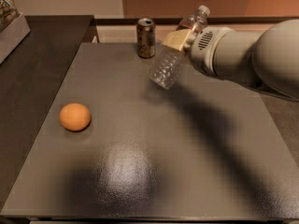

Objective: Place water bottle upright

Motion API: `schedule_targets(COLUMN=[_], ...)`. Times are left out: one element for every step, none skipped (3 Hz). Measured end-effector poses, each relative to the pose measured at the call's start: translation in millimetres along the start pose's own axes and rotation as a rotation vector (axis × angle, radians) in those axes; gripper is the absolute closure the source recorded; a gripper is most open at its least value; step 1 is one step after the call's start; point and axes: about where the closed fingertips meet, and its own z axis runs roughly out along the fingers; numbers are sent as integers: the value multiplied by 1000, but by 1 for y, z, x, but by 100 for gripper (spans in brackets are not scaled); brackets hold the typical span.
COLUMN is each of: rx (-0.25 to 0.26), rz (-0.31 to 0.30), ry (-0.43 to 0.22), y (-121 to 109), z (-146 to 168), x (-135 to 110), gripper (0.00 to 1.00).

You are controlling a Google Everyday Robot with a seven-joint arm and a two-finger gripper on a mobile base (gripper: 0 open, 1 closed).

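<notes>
- My two-finger gripper (181, 38), just right of centre above the dark grey table (140, 171), is clamped around the clear ribbed plastic water bottle (167, 66), which hangs tilted with its white cap uppermost.
- I'd bring it vertical before lowering, keeping right of the brownish metal can (145, 37).

Tan claw (178, 39) on clear ribbed bottle (164, 69)

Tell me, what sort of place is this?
Probably an office snack area or lab workspace: a dark table holds a drink can and an orange, and the gripper, above the table's far side near the can, holds a tilted water bottle.
</notes>
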Motion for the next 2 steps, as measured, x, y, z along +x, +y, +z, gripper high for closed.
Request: schedule_targets(rx=[34, 63], rz=[-134, -264], ry=[85, 165], y=[-20, -38], z=[0, 1], x=[0, 5], gripper=[100, 100])
